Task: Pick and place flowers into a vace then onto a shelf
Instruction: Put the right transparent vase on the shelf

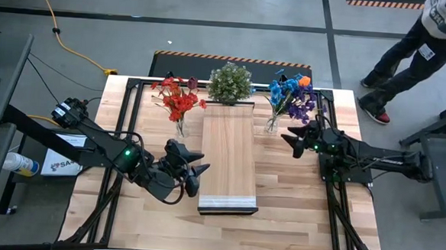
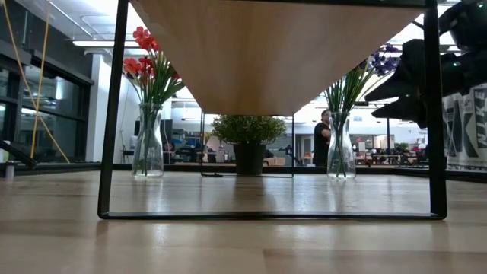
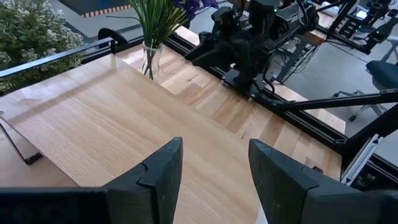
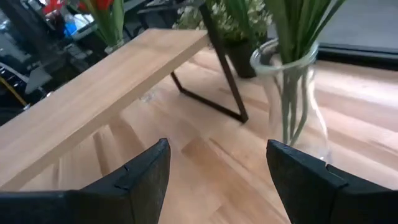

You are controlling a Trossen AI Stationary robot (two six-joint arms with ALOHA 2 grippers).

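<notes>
Red flowers (image 1: 178,100) stand in a glass vase (image 2: 148,144) on the table, left of the shelf (image 1: 229,156). Blue, purple and orange flowers (image 1: 289,94) stand in a second glass vase (image 4: 298,112) on the table, right of the shelf's far end. My right gripper (image 4: 217,174) is open and low over the table, just near and right of that vase (image 1: 272,125), touching nothing. My left gripper (image 3: 214,174) is open with nothing between its fingers. It hovers at the shelf's left edge (image 1: 197,173), toward its near end.
A bushy green potted plant (image 1: 230,83) stands at the shelf's far end. The shelf rests on thin black metal legs (image 2: 110,114) above the slatted tabletop (image 1: 295,213). A person (image 1: 418,51) stands beyond the table's far right corner.
</notes>
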